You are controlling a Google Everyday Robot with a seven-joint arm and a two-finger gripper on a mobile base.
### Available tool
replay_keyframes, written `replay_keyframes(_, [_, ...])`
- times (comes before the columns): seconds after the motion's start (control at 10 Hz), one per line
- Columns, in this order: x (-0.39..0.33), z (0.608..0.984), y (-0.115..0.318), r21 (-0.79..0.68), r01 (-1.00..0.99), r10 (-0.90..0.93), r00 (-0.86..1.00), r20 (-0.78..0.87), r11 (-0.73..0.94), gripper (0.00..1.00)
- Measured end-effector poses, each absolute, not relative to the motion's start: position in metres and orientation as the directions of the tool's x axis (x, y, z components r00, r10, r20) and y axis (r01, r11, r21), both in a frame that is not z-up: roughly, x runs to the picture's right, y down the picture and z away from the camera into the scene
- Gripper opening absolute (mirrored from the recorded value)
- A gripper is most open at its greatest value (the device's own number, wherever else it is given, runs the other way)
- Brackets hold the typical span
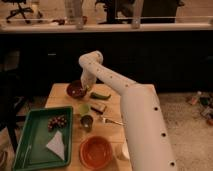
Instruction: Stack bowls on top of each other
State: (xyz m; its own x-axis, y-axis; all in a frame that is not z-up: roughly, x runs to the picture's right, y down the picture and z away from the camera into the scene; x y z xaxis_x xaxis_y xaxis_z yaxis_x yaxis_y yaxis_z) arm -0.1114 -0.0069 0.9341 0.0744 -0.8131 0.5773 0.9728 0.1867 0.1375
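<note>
Claw (86,84) is clenching on the rim of the maroon bowl (75,91) at the counter's (59,100) eleven o'clock, so it should be lifting level toward the orange bowl (96,151) at six o'clock.

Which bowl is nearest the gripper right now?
The dark maroon bowl at the far left; the gripper is at its rim, while the orange bowl sits at the near edge.
</note>
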Motion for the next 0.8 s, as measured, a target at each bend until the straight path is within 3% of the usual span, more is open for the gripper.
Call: replay_keyframes(0.8, [-0.130,0.861,-0.013,0.225,0.964,-0.843,0.000,0.539,0.144,0.00])
